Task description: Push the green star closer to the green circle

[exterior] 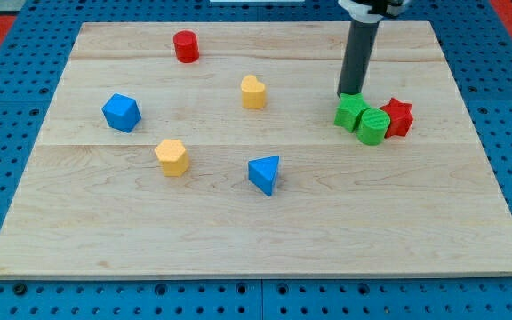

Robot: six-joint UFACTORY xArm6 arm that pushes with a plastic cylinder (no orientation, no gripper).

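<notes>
The green star (350, 112) lies at the view's right on the wooden board (256, 222). It touches the green circle (373, 126), which sits just to its lower right. A red star (397, 117) touches the green circle on its right side. My tip (352, 94) stands at the top edge of the green star, touching it or nearly so. The rod rises straight up from there to the view's top.
A red cylinder (186, 46) is at the top left. A yellow heart-like block (253, 92) is at centre. A blue cube (121, 112) is at left. An orange-yellow hexagon (172, 156) and a blue triangle (264, 173) lie lower down.
</notes>
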